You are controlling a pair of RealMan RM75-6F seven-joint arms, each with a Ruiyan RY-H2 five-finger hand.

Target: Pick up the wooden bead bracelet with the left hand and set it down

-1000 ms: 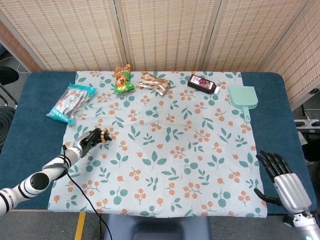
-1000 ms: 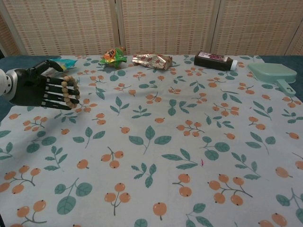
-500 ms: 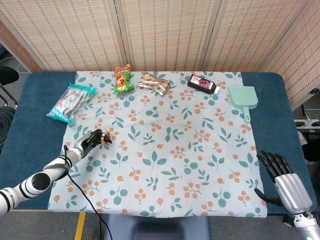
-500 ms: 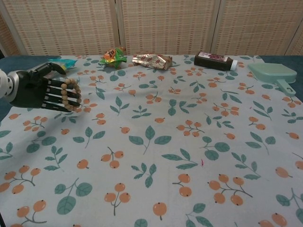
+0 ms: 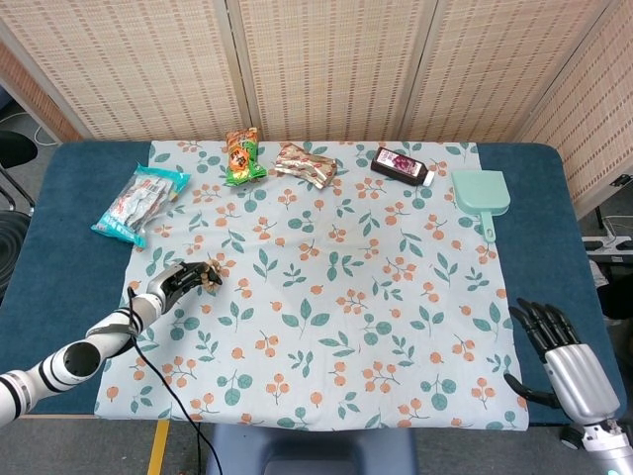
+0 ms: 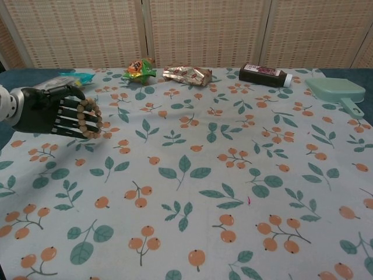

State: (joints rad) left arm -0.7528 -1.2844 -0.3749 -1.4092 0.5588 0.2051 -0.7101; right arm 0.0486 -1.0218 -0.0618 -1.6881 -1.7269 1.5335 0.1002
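Wooden bead bracelet point(image 6: 90, 118) looped upright (around fingers), left hand point(image 6: 49, 111)

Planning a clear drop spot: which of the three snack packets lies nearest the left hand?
The blue-and-white snack packet on the cloth's left edge, just beyond the left hand. The green packet and brown foil packet lie farther back.
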